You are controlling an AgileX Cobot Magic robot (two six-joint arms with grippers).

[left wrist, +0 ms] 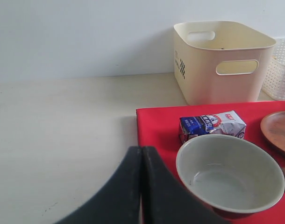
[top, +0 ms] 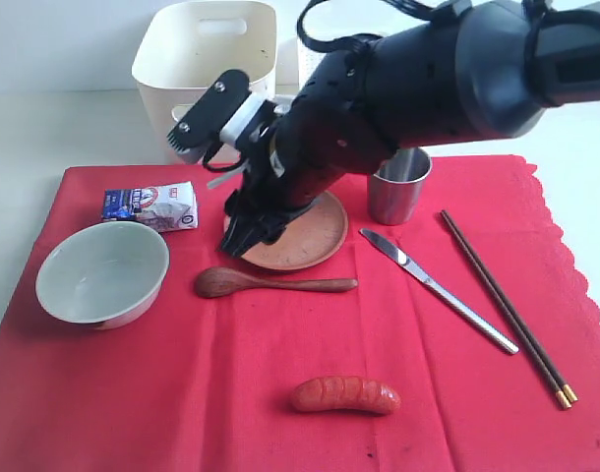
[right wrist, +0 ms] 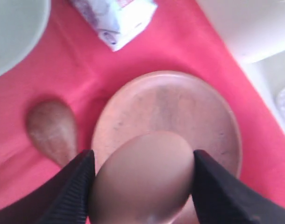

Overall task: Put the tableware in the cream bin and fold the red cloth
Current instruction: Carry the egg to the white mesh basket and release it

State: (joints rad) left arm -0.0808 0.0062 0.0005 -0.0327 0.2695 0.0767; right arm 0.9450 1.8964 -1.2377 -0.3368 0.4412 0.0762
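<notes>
Egg (right wrist: 140,186) sat grasped in the right hand (right wrist: 142,161) over the wooden plate (right wrist: 180,107), whose rim the arm (top: 428,69) partly hid from us. The left hand (left wrist: 141,156), clenched empty, was cut off near the bowl (left wrist: 229,177) on the red cloth (left wrist: 156,126).

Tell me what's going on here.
The right gripper grips a brown egg over the round wooden plate; whether the egg touches the plate is unclear. The left gripper is shut, over the table beside the red cloth. The bowl, wooden spoon, steel cup, table knife and chopsticks all lie on the cloth, none yet in the cream bin.
</notes>
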